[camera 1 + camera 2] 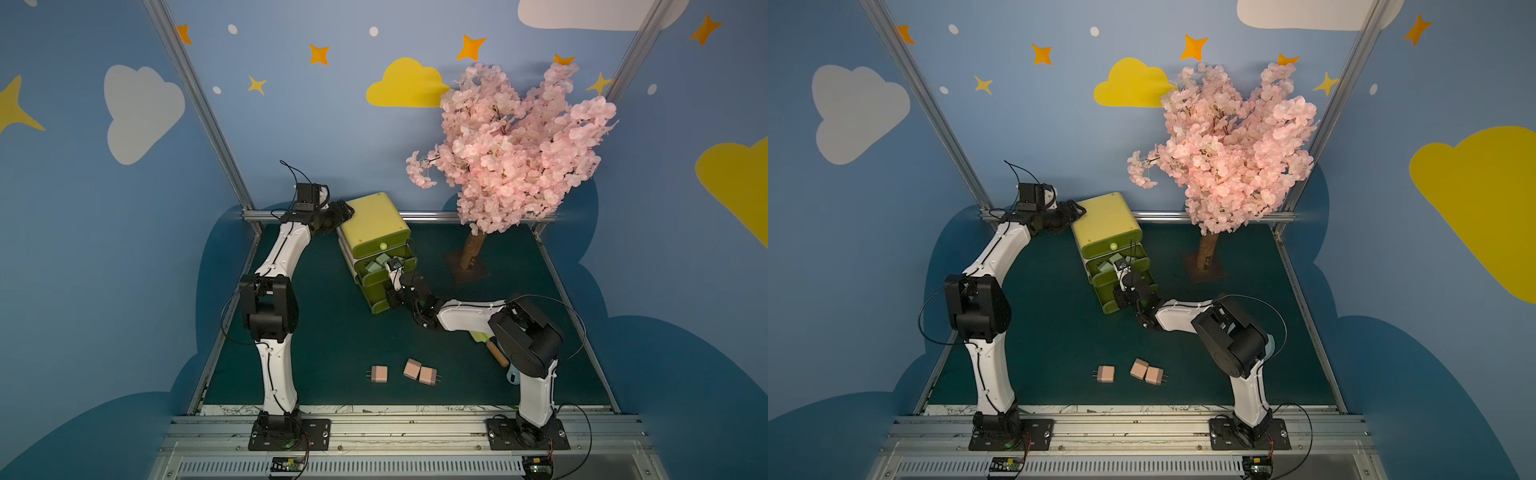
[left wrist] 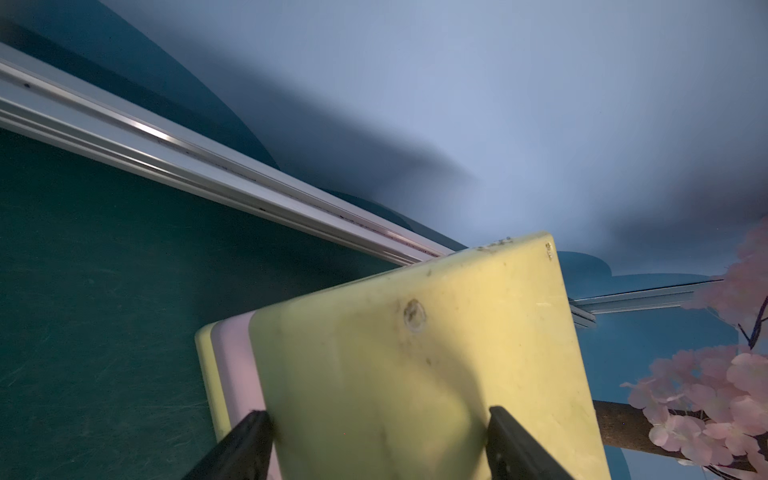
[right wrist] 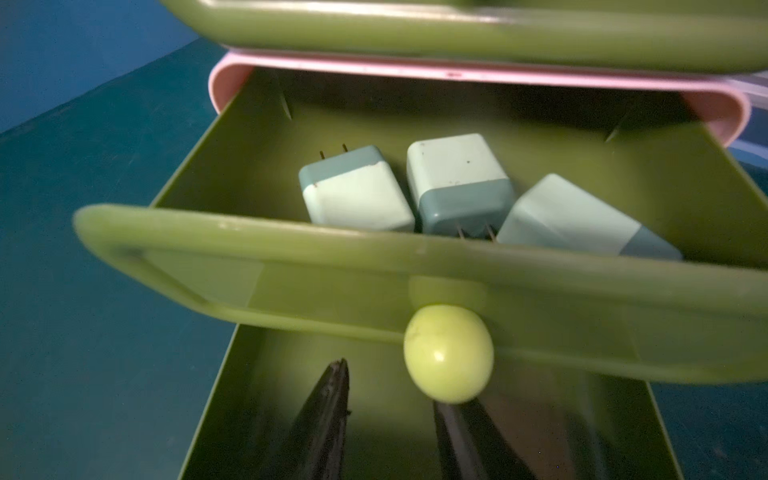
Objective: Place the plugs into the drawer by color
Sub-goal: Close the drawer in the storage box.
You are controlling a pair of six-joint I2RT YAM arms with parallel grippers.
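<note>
While my left jaws brace open against chest (image 1: 374, 220), right jaws hang apart just beside knob (image 3: 449, 353); I'd centre on it, then push middle drawer (image 3: 291, 291) in squarely, slowly.

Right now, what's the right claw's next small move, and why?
Probably push the middle drawer shut by its knob: all three green plugs lie inside, the open right claw sits beside it, and three pink plugs wait on the mat.
</note>
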